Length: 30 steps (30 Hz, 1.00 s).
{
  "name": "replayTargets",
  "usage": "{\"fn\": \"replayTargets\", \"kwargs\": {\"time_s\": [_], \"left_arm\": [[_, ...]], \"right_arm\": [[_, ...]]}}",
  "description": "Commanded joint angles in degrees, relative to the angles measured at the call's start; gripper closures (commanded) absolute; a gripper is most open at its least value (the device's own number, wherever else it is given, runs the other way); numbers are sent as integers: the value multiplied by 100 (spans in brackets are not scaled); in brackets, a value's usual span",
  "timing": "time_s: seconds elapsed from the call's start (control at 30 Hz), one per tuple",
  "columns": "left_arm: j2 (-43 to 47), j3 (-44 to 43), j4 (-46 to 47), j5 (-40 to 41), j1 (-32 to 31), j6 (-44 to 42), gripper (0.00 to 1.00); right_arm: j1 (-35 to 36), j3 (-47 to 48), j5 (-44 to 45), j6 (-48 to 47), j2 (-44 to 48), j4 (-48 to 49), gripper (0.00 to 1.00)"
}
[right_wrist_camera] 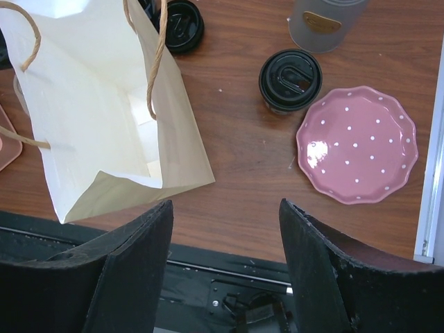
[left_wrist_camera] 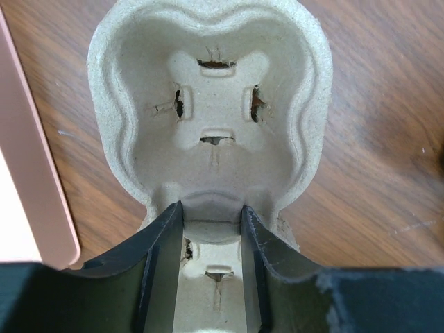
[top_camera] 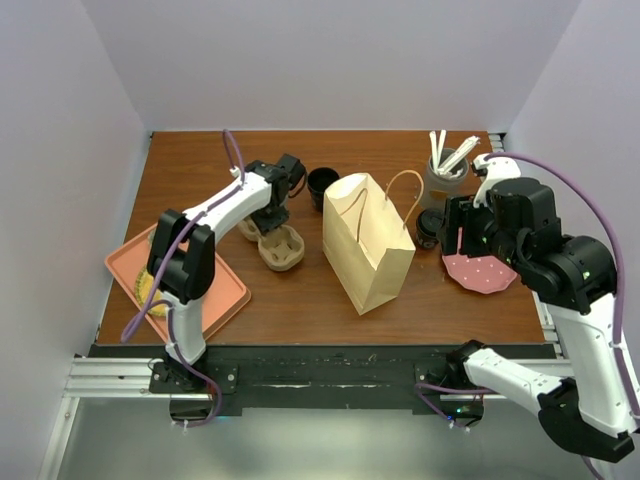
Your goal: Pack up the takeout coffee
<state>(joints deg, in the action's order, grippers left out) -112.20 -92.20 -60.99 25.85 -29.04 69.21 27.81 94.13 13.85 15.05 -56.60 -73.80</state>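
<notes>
The takeout coffee [top_camera: 430, 228], a black cup with a black sip lid, stands upright on the table between the paper bag [top_camera: 368, 242] and the pink dotted plate [top_camera: 481, 271]. It also shows in the right wrist view [right_wrist_camera: 290, 78]. My right gripper [right_wrist_camera: 225, 205] is open and empty, held high above the table's front right, near the coffee [top_camera: 462, 228]. My left gripper [left_wrist_camera: 211, 211] is shut on the middle ridge of the pulp cup carrier [left_wrist_camera: 208, 104], left of the bag [top_camera: 268, 215]. The bag stands open in the right wrist view [right_wrist_camera: 104, 104].
A lidless black cup [top_camera: 322, 184] stands behind the bag. A loose black lid [right_wrist_camera: 182, 24] lies by the bag's handles. A grey holder with white utensils [top_camera: 445, 172] stands at the back right. A pink tray [top_camera: 215, 300] lies at the front left.
</notes>
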Motion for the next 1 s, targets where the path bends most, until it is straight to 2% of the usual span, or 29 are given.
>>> {"fn": "replayTargets", "kwargs": {"time_s": [0.0,0.17,0.27,0.6,0.7,0.9,0.97], "left_arm": [[-188,-307,-9,588,319,-285,100],[-197,-517,140,684,557,-732,100],[-223,-895,-61,896,592,-883,100],[-399,-1958,-527,878,829,-1129,100],[-434,-1864,-607,826,829,-1085,97],[-495,-1336,-361,308,970,-1094,99],[-522,-1300,-247,228,979,-1251,95]], "right_arm": [[14,-35,4,42,-27,85,34],[14,-87,4,51,-27,103,34],[14,-105,-5,51,-44,120,34],[22,-140,-75,42,-106,208,33],[14,-131,-66,25,-97,217,33],[22,-44,-49,-19,-123,217,33],[14,-52,-40,-37,-132,217,33]]}}
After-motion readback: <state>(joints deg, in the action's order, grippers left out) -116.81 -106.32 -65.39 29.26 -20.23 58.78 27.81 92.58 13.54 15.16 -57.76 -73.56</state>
